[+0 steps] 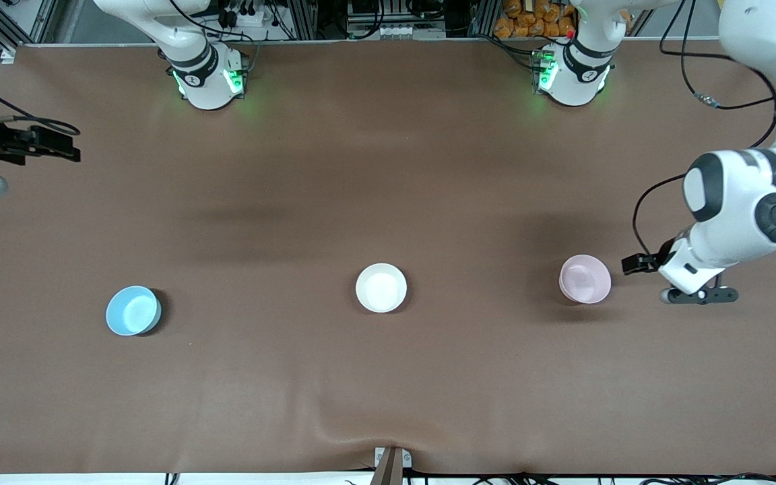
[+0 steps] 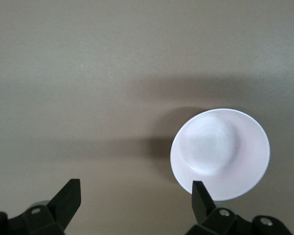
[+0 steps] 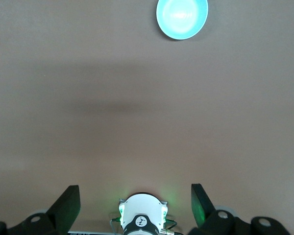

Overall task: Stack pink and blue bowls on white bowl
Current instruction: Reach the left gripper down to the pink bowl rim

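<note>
**A:** Where do your three bowls sit?

**B:** In a row on the brown table [image 1: 388, 377]. The small round plain white bowl [image 1: 380, 287] is in the middle, the pale pink smooth bowl [image 1: 584, 279] lies toward the left arm's end, and the light sky-blue smooth bowl [image 1: 133, 310] toward the right arm's end, a touch nearer the front camera. Nothing is stacked yet.

**A:** And your pincers?

**B:** Your left pincer [image 2: 136, 198] hangs above the table just beside the pink bowl, spread wide and holding nothing; one finger [image 2: 200, 198] overlaps the rim in the wrist view. That placing suits a rim grasp, I judge. Your right pincer [image 3: 134, 200] waits high at its own end of the table, also spread wide and empty, well apart from the blue bowl.
</note>
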`<state>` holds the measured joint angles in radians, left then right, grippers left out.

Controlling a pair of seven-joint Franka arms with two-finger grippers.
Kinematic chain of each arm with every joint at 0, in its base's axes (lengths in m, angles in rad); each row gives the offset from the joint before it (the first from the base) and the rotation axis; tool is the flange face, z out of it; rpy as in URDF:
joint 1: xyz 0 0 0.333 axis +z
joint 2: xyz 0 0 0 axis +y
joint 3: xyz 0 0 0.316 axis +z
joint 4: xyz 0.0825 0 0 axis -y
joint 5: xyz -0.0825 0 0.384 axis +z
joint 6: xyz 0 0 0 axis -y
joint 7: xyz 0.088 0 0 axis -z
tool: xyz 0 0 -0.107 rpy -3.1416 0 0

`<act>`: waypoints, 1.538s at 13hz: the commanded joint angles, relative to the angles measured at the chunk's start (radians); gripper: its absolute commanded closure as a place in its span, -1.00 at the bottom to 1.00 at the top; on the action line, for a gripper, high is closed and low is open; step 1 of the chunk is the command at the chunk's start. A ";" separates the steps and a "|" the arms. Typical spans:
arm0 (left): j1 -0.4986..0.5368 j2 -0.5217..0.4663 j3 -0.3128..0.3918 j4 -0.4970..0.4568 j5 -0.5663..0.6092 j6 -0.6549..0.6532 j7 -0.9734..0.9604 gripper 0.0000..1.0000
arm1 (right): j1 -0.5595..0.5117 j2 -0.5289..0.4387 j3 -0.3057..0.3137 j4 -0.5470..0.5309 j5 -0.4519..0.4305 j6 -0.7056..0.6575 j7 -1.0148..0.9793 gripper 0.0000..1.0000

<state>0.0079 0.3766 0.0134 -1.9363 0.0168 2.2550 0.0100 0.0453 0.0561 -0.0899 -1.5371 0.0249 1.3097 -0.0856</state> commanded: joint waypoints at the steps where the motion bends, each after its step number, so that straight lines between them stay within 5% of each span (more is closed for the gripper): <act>1: -0.005 0.034 -0.012 -0.001 0.019 0.035 0.005 -0.85 | 0.018 0.034 -0.005 0.015 0.010 0.005 0.009 -1.00; 9: -0.020 0.128 -0.024 0.003 0.017 0.169 0.008 -0.36 | 0.015 0.039 -0.005 -0.003 0.009 0.023 0.007 -1.00; 11: -0.022 0.133 -0.024 0.003 0.015 0.173 0.007 -0.09 | 0.011 0.037 -0.005 -0.005 0.009 0.023 0.006 -1.00; 14: -0.028 0.136 -0.029 0.003 0.006 0.173 -0.004 0.01 | 0.016 0.025 -0.005 -0.021 -0.023 0.068 0.006 -1.00; 20: -0.028 0.136 -0.035 0.003 0.006 0.173 -0.007 0.53 | 0.007 -0.022 -0.005 -0.098 -0.025 0.147 0.007 -1.00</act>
<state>-0.0191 0.5085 -0.0210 -1.9368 0.0172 2.4145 0.0093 0.0543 0.0828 -0.0963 -1.5805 0.0134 1.4263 -0.0856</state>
